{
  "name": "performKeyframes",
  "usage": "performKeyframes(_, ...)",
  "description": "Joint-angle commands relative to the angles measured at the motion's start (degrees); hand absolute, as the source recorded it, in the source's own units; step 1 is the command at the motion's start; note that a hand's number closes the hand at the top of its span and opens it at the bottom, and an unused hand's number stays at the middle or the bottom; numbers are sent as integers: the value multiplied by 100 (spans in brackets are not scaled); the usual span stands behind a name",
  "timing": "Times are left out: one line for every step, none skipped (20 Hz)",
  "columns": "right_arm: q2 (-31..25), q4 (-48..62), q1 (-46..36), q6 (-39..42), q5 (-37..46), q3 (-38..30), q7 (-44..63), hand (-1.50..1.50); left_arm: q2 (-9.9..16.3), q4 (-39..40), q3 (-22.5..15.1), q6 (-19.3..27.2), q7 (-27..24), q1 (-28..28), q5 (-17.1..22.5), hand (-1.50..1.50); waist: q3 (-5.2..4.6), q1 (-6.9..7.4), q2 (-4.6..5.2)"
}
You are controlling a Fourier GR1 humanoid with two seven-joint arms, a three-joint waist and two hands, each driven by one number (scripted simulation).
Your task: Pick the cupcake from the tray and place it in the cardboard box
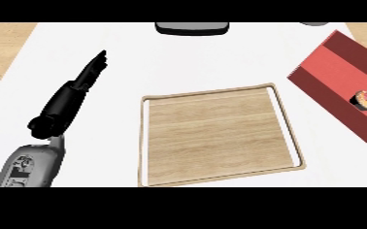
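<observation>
Judging progress: the task looks all but done, since the cupcake [360, 99] now sits inside the red box [333, 75] and not on the tray [215, 97]
Left to do: little that shows; at most, confirming the cupcake is settled and bringing the arms to rest
Cupcake: only a small part shows at the view's right edge, dark with an orange and pale top, lying in the box's interior near the far right; whether it stands upright cannot be told
Box: red, open-topped, set at an angle at the right of the counter [108, 34], partly cut off by the view's edge; it reads as red rather than plain cardboard, and the cupcake is the only thing seen in it
Tray: pale wood with a raised rim, in the middle of the counter, nothing on its surface, well apart from the left hand and just beside the box
Left hand [75, 92]: black, over the counter to the left of the tray, fingers straight and close together, pointing away from the robot, holding nothing
Right hand: not in view
Other things: a dark grey object [192, 27] at the counter's far edge, cut off by the top band, identity unclear
</observation>
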Motion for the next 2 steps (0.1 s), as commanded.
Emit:
performKeyframes(-321,425,143,-144,-425,-536,-21,-150,-11,149,-60,-16,-308,131,-125,0,5,72,58)
performKeyframes(-392,447,208,-176,-459,-583,-84,-150,49,159,106,-137,-117,-185,94,0,8,59,59)
